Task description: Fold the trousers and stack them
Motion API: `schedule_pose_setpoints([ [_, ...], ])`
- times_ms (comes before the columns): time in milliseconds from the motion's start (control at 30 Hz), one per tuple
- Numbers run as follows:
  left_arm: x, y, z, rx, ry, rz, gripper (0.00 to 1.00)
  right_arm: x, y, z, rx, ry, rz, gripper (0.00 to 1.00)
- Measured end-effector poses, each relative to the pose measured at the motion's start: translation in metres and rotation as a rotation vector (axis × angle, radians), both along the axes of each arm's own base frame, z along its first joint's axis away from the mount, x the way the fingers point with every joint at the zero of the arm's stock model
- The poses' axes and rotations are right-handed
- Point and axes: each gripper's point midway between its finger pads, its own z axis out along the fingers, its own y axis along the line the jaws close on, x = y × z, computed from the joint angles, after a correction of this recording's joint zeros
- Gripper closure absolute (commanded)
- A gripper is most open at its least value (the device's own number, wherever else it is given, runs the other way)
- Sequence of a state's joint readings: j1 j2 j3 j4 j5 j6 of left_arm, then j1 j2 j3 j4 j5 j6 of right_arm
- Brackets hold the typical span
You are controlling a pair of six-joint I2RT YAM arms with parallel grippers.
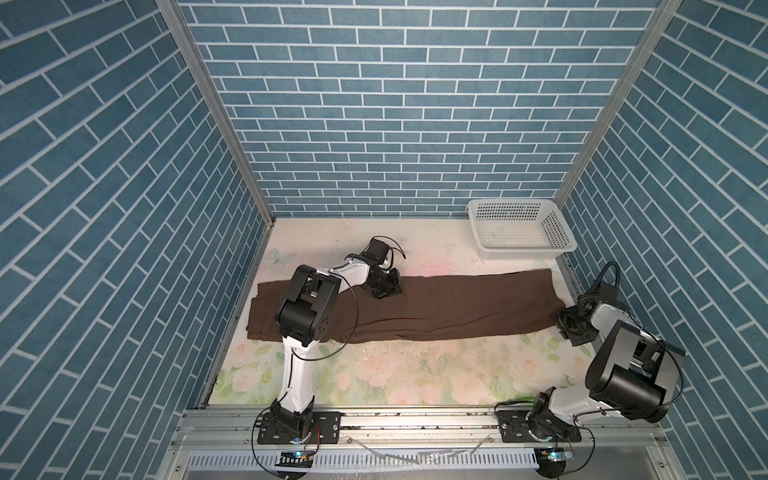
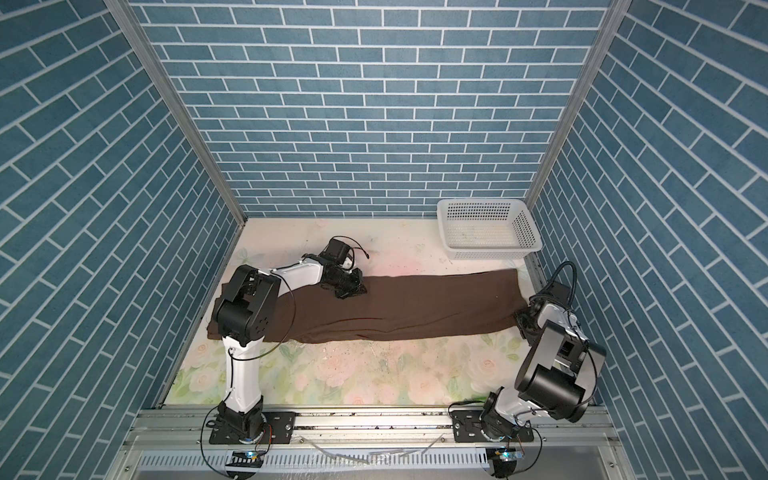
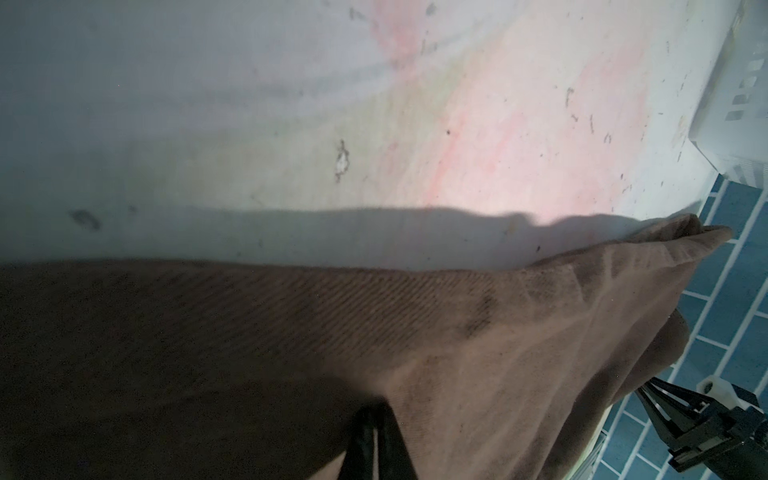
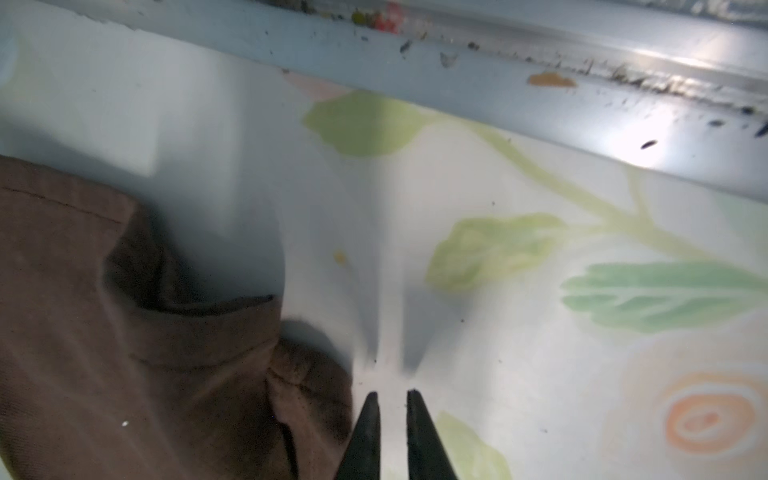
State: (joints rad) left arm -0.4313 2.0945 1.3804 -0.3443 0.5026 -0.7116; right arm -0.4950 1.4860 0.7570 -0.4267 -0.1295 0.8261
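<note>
Worn floral print in pale pinks and greens, speckled with dark scuffs, covers the desk (image 1: 415, 374) just behind an aluminium rail (image 1: 415, 424) nearest us. On it the trousers (image 1: 449, 307) lie as one long dark brown band running left to right across the middle. The cloth is soft, with a fine diagonal weave, a shallow ridge along the near side and layered edges at the left end.

At their near right corner we see the right tool (image 4: 392, 395) low over the desk. Its two slim black fingers stand a narrow slit apart with only bare desk between them, and the stitched hem lies just beside them, not gripped.

Farther back, left of centre, the left tool (image 1: 388, 291) rests on the far edge of the trousers. Its tapered fingers (image 3: 363, 440) are clenched together against the fabric, and we cannot tell whether any cloth is pinched.

Beyond, in the far right corner, a white perforated plastic basket (image 1: 523, 251) sits apart from the trousers. Blue brick-patterned walls (image 1: 395, 104) enclose the scene.
</note>
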Motion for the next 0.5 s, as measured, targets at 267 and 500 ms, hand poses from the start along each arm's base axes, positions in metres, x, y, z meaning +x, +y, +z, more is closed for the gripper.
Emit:
schedule_pose_setpoints([
  [267, 0.000, 0.000, 0.000, -0.001, -0.001, 0.000, 0.91, 0.009, 0.008, -0.005, 0.071, -0.080, -0.062, 0.76],
  [500, 0.000, 0.000, 0.000, -0.002, -0.001, -0.001, 0.91, 0.011, -0.003, -0.005, 0.125, -0.201, -0.195, 0.75],
])
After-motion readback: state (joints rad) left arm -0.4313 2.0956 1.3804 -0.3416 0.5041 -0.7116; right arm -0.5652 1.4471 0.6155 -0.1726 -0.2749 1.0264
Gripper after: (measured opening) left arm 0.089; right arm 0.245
